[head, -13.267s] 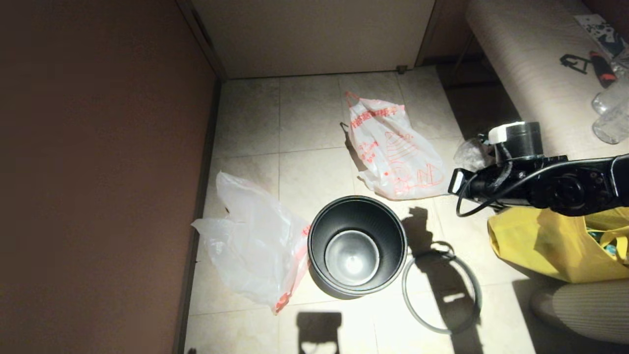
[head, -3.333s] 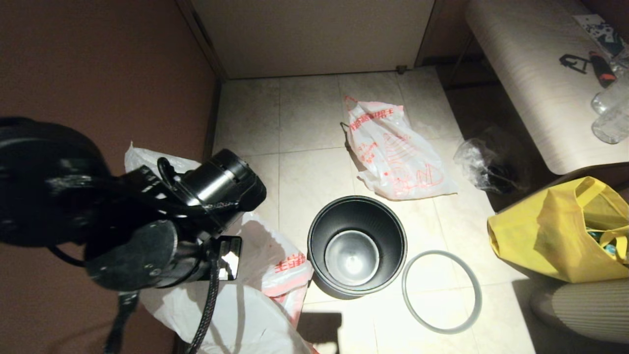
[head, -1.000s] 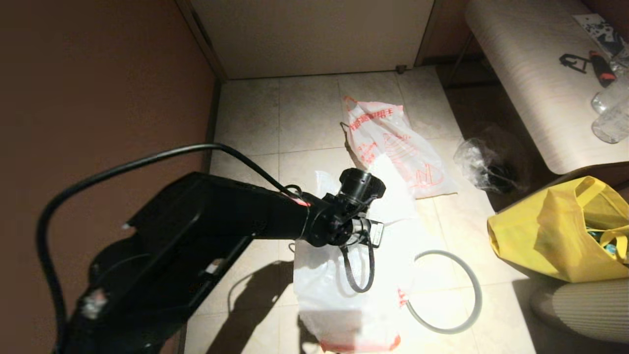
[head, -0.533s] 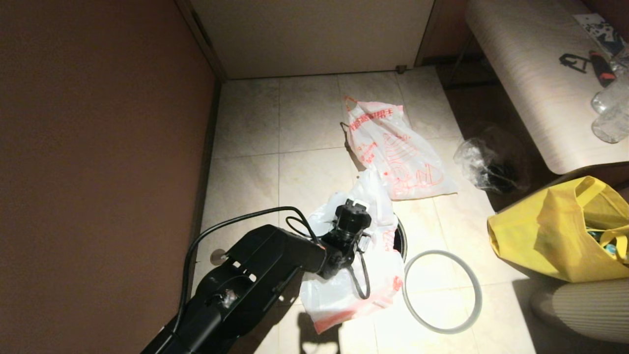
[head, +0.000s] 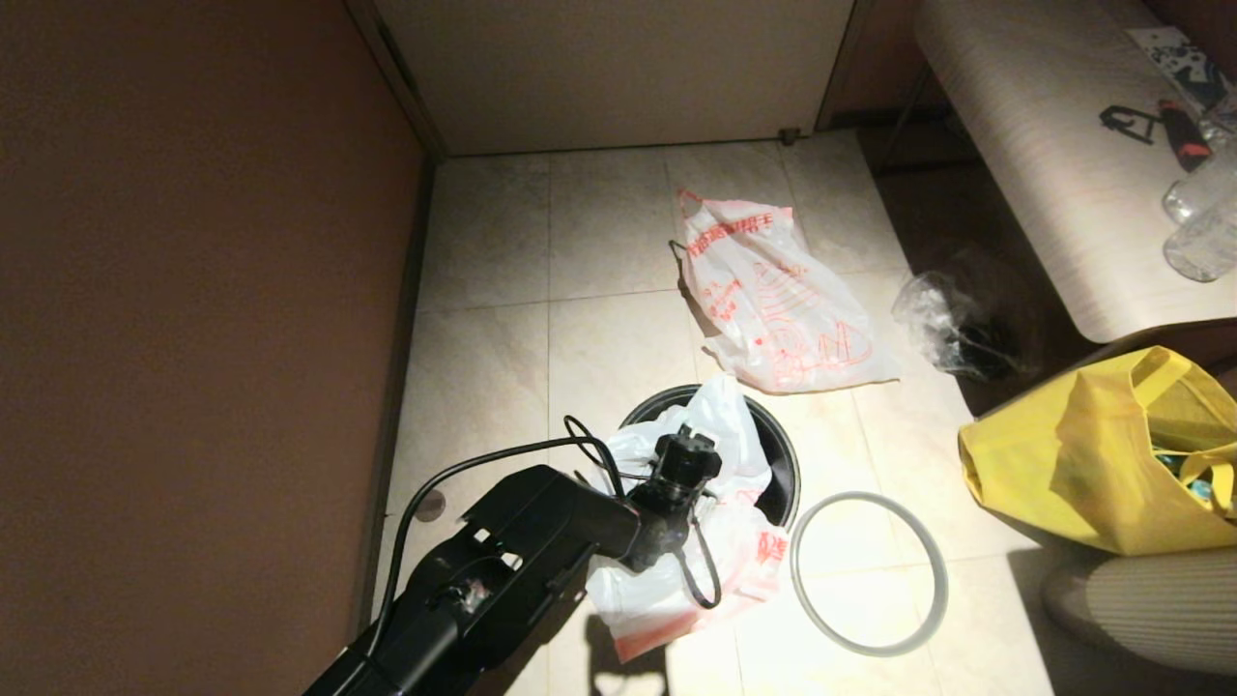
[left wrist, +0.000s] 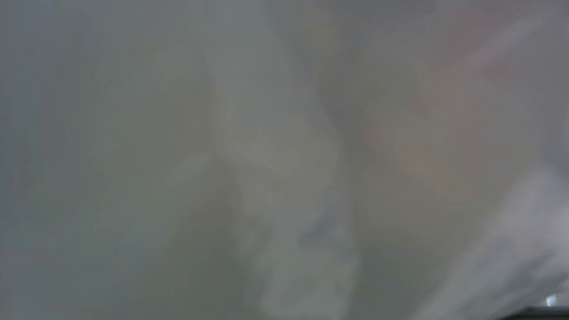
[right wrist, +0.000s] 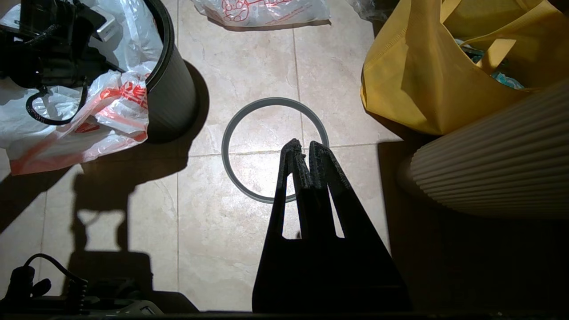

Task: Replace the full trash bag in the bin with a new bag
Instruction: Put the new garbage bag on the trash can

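A dim tiled corner. The left hand (head: 698, 488) reaches down into the bin (head: 781, 464), pinching the new bag (head: 676, 580), whose cloudy plastic fills the bin's mouth and spills over its near side onto the floor. The full trash bag (head: 773, 309) lies on the tiles behind the bin. A grey hoop (head: 867, 572) rests flat just beside the bin. The right hand (right wrist: 302, 153) (fingers pressed together, holding nothing) hangs on the near side of that hoop. A yellow tote (head: 1092, 464) sits to the right.
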`<state>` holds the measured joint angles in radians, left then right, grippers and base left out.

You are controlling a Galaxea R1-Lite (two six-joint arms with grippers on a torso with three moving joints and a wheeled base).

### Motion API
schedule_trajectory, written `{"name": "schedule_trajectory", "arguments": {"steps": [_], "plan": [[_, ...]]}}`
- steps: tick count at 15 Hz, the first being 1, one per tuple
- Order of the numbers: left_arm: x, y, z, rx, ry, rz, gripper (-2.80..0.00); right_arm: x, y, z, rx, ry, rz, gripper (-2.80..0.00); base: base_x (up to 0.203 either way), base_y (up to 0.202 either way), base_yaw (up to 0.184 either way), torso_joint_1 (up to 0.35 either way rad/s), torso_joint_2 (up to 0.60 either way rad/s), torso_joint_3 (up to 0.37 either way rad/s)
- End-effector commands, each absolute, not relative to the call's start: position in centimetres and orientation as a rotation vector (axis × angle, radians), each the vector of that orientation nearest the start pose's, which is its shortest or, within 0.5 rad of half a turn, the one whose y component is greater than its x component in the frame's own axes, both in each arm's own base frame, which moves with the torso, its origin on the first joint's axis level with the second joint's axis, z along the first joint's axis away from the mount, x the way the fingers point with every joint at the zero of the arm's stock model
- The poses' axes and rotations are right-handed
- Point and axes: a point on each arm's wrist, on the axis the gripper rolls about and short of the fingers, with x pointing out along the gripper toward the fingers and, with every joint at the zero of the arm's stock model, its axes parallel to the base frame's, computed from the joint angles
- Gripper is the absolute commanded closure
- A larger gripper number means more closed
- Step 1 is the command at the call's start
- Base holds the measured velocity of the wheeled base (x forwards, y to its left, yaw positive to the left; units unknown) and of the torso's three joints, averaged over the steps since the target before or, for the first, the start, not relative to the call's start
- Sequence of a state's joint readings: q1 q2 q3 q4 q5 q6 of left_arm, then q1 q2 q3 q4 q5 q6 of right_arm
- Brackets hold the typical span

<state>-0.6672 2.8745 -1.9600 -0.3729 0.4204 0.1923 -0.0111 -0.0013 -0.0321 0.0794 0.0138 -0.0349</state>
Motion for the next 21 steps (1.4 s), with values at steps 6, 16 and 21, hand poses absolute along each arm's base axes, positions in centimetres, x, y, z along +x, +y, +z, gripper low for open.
{"name": "schedule_trajectory", "arguments": {"steps": [6, 16, 21], "plan": [[41.4, -33.0, -1.6, 0.432, 0.421, -0.26, -2.8, -2.6, 0.1, 7.6, -0.035, 0.046, 0.002, 0.0, 0.0, 0.0, 0.0, 0.0, 0.0, 0.0], [32.4, -32.2, 6.6, 0.323, 0.459, -0.334, -2.8, -2.6, 0.1, 7.6, -0.035, 0.046, 0.004, 0.0, 0.0, 0.0, 0.0, 0.0, 0.0, 0.0], [31.2, -31.7, 11.2, 0.212, 0.331, -0.295, 0.0, -2.6, 0.1, 7.6, -0.035, 0.046, 0.004, 0.0, 0.0, 0.0, 0.0, 0.0, 0.0, 0.0]]}}
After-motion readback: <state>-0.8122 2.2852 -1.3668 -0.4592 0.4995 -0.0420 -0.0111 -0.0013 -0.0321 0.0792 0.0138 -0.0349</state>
